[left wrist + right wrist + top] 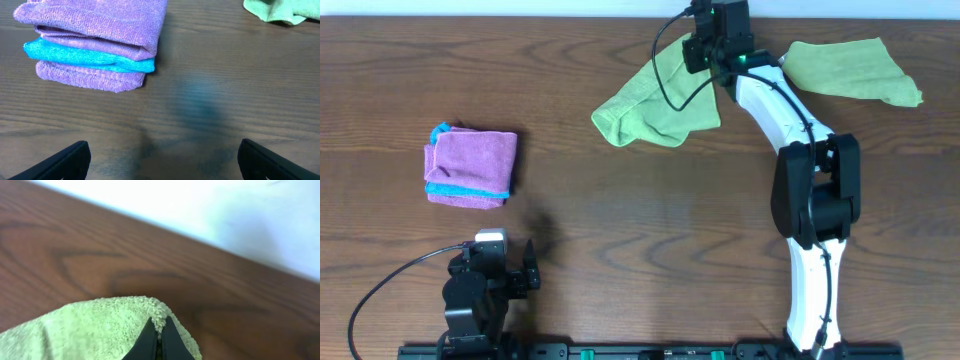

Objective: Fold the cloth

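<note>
Since folding needs a corner in hand, our right gripper [157, 342] clamps the lime-green cloth [655, 105] at twelve o'clock; our left gripper [162, 162] rests, fingers apart.

White right arm [767, 98], black right pincer [159, 326]

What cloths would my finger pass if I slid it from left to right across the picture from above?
folded purple cloths with a blue one between → lime-green cloth → duller olive-green cloth
</note>
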Action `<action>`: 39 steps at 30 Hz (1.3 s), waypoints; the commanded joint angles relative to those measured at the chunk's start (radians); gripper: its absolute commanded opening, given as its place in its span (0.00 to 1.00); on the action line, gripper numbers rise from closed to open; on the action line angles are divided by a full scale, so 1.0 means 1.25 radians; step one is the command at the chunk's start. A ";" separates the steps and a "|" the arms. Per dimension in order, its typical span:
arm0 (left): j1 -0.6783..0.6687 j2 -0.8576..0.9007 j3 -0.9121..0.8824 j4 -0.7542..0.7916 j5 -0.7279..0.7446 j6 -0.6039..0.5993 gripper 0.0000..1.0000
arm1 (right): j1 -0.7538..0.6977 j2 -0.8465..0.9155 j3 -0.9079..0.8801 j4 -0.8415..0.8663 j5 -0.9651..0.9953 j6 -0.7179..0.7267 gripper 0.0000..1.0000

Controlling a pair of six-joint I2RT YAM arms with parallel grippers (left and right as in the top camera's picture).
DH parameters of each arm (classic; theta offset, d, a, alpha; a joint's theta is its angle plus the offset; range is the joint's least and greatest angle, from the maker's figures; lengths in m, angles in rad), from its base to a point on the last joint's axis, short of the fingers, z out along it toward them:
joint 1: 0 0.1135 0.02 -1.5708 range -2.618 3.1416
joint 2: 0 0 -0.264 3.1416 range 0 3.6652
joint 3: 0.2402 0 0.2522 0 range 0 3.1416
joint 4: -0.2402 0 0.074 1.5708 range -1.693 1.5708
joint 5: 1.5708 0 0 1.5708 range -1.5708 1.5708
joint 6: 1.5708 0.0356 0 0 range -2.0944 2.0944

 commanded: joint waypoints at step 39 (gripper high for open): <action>-0.003 -0.005 -0.005 -0.002 -0.012 -0.006 0.95 | 0.122 -0.069 0.067 -0.602 -0.101 -0.176 0.56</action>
